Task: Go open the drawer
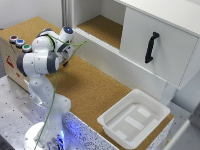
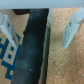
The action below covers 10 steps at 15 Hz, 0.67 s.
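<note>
The gripper (image 1: 65, 62), fingers apart and empty, hovers over the cork while the drawer handle (image 1: 151, 47) lies well off toward three o'clock.

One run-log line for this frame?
gripper: open, empty | black handle: untouched | white bin: on cork counter

The arm's gripper (image 1: 65, 62) is tucked behind its own wrist in the exterior view, so the fingers cannot be made out there. The cabinet door (image 1: 159, 42) ends just inside that picture's right edge. Up close in the wrist view everything is blurred: the two fingers (image 2: 74, 26) are cut off at the picture's edge.
</note>
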Each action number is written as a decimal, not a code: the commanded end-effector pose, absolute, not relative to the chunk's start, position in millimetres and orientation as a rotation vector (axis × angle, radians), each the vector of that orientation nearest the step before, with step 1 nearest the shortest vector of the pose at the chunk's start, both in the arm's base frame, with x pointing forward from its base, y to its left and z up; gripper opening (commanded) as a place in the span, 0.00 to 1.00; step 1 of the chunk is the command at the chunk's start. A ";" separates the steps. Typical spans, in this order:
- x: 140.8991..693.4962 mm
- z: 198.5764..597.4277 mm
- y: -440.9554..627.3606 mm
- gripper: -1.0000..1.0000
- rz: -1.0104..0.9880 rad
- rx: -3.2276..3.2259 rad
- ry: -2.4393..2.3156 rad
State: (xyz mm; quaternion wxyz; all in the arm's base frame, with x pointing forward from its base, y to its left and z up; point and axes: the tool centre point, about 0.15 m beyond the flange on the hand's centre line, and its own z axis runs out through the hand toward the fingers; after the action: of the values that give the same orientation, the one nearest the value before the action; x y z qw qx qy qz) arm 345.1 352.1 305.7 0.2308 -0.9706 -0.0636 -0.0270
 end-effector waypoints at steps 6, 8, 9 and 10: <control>342.5 279.2 365.0 0.00 -0.097 -2.584 -0.098; 340.4 281.4 361.0 0.00 -0.119 -2.602 -0.084; 339.2 280.4 357.6 0.00 -0.121 -2.609 -0.070; 338.4 278.4 353.2 0.00 -0.110 -2.617 -0.054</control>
State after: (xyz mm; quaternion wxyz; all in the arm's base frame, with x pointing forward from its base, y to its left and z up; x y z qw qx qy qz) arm 346.4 360.7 297.5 0.2469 -0.9680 -0.0419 -0.0176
